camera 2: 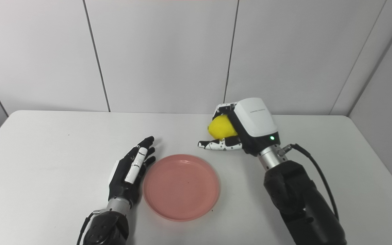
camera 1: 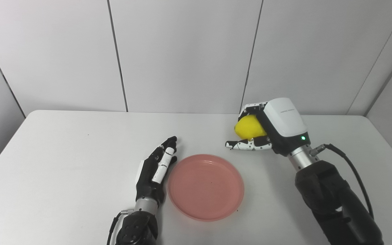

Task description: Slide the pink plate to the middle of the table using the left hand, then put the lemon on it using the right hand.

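The right hand (camera 1: 267, 131) grips the lemon (camera 1: 248, 127) above the table (camera 1: 63, 153), beyond the pink plate (camera 1: 205, 186) lying mid-table. The left hand (camera 1: 155, 170) rests open-fingered just beside the plate's left rim.
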`<control>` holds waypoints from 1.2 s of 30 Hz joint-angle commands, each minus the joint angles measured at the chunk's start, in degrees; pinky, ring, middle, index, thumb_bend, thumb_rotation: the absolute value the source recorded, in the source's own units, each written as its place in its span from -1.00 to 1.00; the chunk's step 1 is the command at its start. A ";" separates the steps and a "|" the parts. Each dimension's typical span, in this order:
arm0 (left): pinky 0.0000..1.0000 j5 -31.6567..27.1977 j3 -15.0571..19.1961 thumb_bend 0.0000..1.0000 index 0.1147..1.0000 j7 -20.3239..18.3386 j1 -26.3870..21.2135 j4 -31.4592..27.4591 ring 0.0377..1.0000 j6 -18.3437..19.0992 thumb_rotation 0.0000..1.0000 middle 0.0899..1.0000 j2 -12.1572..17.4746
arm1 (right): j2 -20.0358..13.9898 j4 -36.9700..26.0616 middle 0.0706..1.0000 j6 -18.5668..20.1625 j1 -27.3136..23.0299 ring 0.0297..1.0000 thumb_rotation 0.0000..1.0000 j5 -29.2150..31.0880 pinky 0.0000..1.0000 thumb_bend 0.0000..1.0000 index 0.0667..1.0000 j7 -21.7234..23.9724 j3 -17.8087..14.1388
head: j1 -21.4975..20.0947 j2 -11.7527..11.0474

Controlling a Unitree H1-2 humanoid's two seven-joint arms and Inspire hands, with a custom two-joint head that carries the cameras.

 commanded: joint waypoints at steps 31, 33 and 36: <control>0.92 1.01 -0.24 0.25 0.48 0.57 0.31 2.72 0.79 -1.29 0.39 0.82 -1.61 | 4.13 -0.97 -0.42 -6.19 -2.31 -0.52 0.15 1.92 -0.60 0.17 -0.26 7.87 5.49 | -0.55 0.28; 0.89 1.18 -0.44 0.21 0.47 0.42 0.30 2.91 0.77 -2.05 0.48 0.80 -1.50 | 4.01 -0.53 -0.43 -6.43 -2.45 -0.52 0.09 2.20 -0.60 0.16 -0.25 8.72 5.75 | -0.62 0.27; 0.81 1.48 -0.39 0.15 0.46 0.88 0.23 3.08 0.75 -2.67 0.69 0.83 -1.59 | 3.70 0.04 -0.42 -6.65 -2.31 -0.51 0.03 1.99 -0.59 0.13 -0.25 10.03 6.58 | -0.77 0.32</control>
